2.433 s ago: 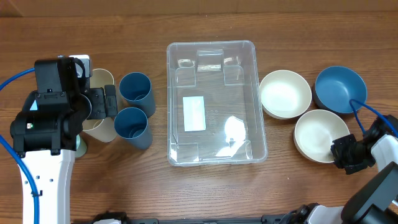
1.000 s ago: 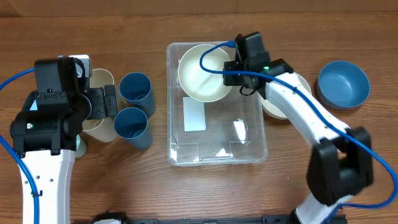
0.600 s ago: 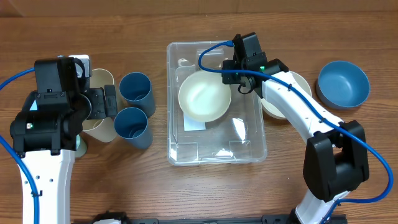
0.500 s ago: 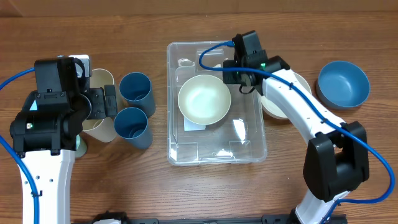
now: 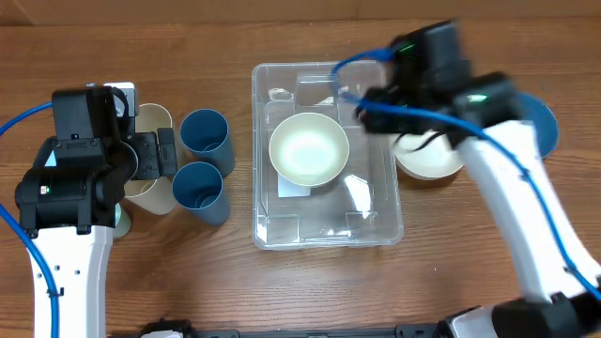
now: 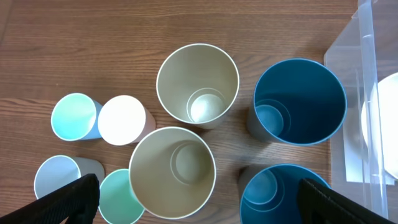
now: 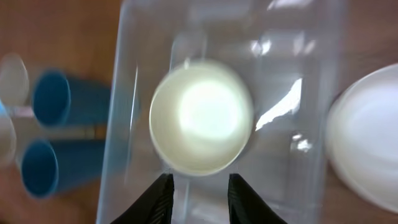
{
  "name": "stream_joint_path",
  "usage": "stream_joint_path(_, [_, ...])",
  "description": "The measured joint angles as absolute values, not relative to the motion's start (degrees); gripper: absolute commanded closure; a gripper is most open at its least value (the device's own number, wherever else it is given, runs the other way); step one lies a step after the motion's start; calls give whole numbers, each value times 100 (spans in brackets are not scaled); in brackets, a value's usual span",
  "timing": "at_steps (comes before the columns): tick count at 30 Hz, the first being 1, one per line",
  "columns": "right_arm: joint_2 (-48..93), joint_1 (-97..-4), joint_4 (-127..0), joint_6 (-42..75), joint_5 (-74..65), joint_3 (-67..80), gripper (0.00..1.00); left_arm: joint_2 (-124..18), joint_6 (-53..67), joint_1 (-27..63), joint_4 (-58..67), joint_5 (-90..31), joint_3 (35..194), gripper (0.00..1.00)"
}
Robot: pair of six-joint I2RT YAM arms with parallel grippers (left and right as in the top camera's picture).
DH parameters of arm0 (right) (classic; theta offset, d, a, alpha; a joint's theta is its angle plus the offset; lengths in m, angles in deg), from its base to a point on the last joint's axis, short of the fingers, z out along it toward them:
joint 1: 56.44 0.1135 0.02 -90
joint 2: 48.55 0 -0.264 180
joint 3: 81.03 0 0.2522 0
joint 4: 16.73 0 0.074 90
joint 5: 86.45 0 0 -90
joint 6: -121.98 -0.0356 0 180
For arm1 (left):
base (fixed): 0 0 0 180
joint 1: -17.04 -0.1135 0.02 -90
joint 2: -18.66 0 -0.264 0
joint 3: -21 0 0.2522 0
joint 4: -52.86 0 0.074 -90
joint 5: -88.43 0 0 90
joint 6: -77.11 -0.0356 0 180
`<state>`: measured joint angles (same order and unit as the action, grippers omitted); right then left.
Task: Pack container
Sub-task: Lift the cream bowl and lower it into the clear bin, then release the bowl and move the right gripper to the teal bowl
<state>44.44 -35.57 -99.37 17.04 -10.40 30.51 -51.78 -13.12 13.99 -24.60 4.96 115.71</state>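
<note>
Hovering above the container (image 5: 368, 214), which sits in the middle of the table (image 5: 310, 291) with a cream bowl (image 5: 309, 148) inside, my right jaws are slightly open and empty — my left jaws, spread wide, hang over the tan and blue cups (image 6: 198, 84) beside it.

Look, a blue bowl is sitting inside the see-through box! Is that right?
Not quite. The bowl sitting inside the see-through box is cream-white, not blue. The overhead view shows it plainly, and the right wrist view shows the same pale bowl in the box.
</note>
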Motion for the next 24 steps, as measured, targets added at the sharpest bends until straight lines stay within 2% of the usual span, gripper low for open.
stream_joint_path(4, [4735,-2779,-9428,1591,-1040,1953,70,-5178,-1312,1399,-2462,496,11571,0])
stream_joint_path(6, [4737,-2620,-9092,1457,-1014,1455,70,-5178,-1312,1399,-2460,496,11571,0])
stream_joint_path(8, [4742,-2521,-8672,1374,-1003,913,76,-5178,-1312,1399,-2462,496,11571,0])
stream_joint_path(10, [4744,-2434,-8187,1350,-994,432,76,-5178,-1312,1399,-2462,496,11571,0])
stream_joint_path(17, [4750,-1907,-7164,1353,-981,-339,72,-5178,-1312,1399,-2458,498,11571,0])
stream_joint_path(24, [5251,-1907,-6329,1363,-743,-398,67,-5178,-1312,1399,-2460,498,11571,0])
